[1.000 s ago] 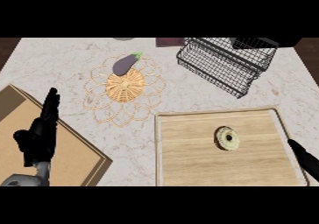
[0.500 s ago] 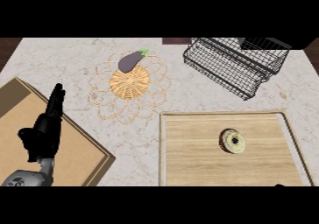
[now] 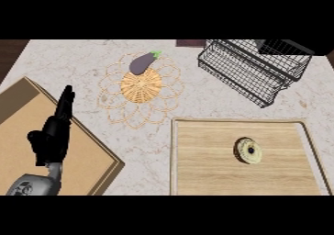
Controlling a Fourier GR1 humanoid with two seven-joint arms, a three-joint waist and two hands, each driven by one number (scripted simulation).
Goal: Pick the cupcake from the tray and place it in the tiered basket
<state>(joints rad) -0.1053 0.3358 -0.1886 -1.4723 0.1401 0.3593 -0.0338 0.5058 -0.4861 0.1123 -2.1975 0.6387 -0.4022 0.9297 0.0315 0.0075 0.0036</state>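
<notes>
Cupcake (image 3: 249, 150): lies right of centre in the wooden tray (image 3: 203, 158), lower right of the frame; seen from above, with a pale rim and a dark dot in the middle; nothing touches it
Tiered basket (image 3: 254, 69): black wire, upper right of the frame; stands on the marbled surface (image 3: 88, 59) just beyond the tray's far edge, apart from the tray
Step in hand: the reach for the cupcake; by my reading not yet begun, since no hand shows over the tray
How to do it well: come down from straight above with fingers spread either side of the cupcake; close round its sides rather than pressing its top; lift clear of the tray's rim before travelling up-frame to the basket; enter through an open side, not against the wires
Left hand (image 3: 53, 133): left of the frame over a wooden board (image 3: 14, 133); fingers straight and together, pointing up-frame; holds nothing; well apart from the tray
Right hand: shows nowhere in the frame
Off the path: an eggplant (image 3: 144, 63) on a woven mat (image 3: 141, 87), upper centre
</notes>
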